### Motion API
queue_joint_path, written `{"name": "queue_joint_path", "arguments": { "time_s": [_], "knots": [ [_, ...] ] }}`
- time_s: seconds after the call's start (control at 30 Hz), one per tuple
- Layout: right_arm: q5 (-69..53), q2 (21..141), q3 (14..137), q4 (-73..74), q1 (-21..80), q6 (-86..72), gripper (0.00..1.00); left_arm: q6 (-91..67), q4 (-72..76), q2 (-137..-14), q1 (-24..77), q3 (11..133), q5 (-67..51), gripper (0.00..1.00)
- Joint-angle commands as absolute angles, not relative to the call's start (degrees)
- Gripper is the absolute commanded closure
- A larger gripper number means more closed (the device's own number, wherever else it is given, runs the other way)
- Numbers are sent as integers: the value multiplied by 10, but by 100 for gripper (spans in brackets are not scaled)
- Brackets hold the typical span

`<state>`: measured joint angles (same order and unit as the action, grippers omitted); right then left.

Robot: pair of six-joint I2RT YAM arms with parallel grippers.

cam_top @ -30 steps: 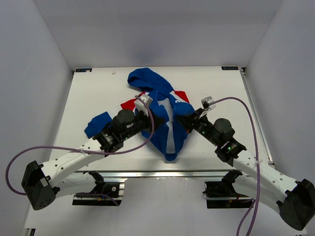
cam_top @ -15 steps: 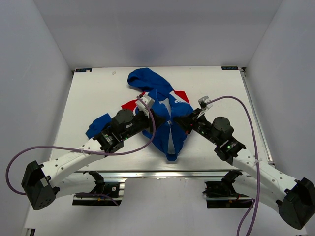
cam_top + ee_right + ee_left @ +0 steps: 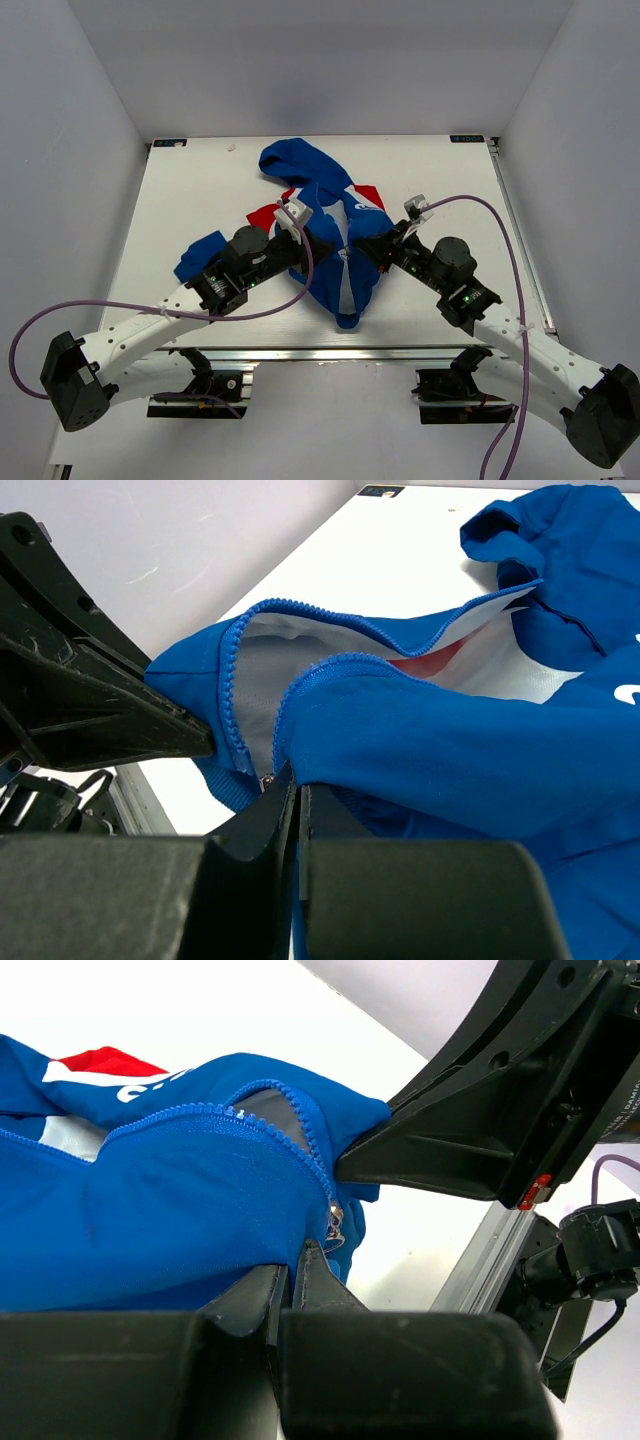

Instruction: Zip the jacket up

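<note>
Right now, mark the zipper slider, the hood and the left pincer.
zipper slider (image 3: 333,1226), left wrist view, on its metal pull.
hood (image 3: 300,163), top view, on its blue middle.
left pincer (image 3: 292,1272), left wrist view, between its shut fingertips.

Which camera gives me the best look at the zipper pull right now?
Left wrist: the zipper pull hangs at the bottom of the open teeth, just above the left gripper, sharp. Right wrist shows only a glint of it by the right gripper. Top external shows the jacket, no pull discernible.
</note>
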<state>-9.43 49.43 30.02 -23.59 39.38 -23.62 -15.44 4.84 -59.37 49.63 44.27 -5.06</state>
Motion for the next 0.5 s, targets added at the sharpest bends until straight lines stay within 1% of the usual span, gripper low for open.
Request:
{"name": "queue_joint_path", "arguments": {
  "time_s": [0.0,0.47],
  "knots": [
    [-108,483,330,-264,392,-238,100,-149,73,-586,498,440,-69,100],
    [-114,475,324,-276,388,-250,100,-159,69,-593,498,443,-70,100]
  ]
}}
